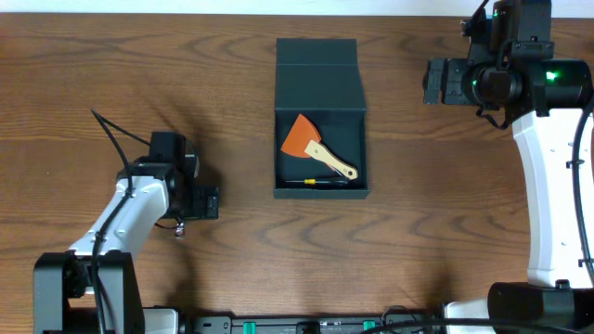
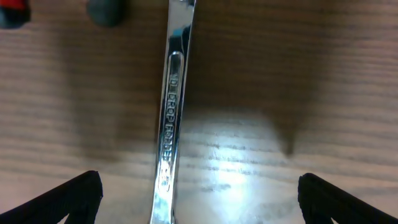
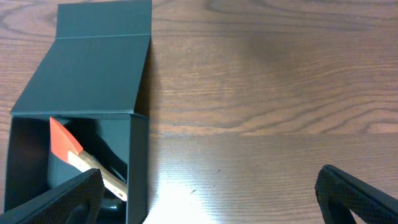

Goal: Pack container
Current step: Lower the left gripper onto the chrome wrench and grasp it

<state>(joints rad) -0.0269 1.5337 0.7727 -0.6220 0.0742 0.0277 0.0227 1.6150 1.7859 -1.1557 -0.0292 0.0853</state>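
Two grippers are showing, & both are gaping wide. The left gripper (image 2: 200, 202) is hanging low over the brown wood table (image 2: 298, 74), w/ its black fingers (image 2: 68, 199) sitting at the far bottom corners of the wrist view. Btwn them a long shiny silver metal wrench (image 2: 171, 93) is lying flat on the wood. It is running straight up & down the view, nearer the finger on the view's left. The fingers are not touching it & are gripping nothing. A small red thing (image 2: 12, 11) & a dark grey round thing (image 2: 104, 11) are peeking in at the top edge, too blurry to name.

The right gripper (image 3: 208, 199) is also spread wide & is holding nothing, w/ only table btwn its fingers (image 3: 354, 199). It is hovering to the right of the dark teal-black square box container (image 1: 320, 193) & is not touching it.

The container is sitting in the middle of the table, nearer the far edge, btwn the 2 arms & well apart from both. Its flap lid (image 1: 317, 63) is lying open, folded back away from the robot. Inside, an orange scraper w/ a pale wooden handle (image 1: 317, 150) is lying slantwise, blade toward the far left corner. A thin dark tool (image 1: 316, 182) w/ a bit of yellow is lying along the near wall, too small to name.
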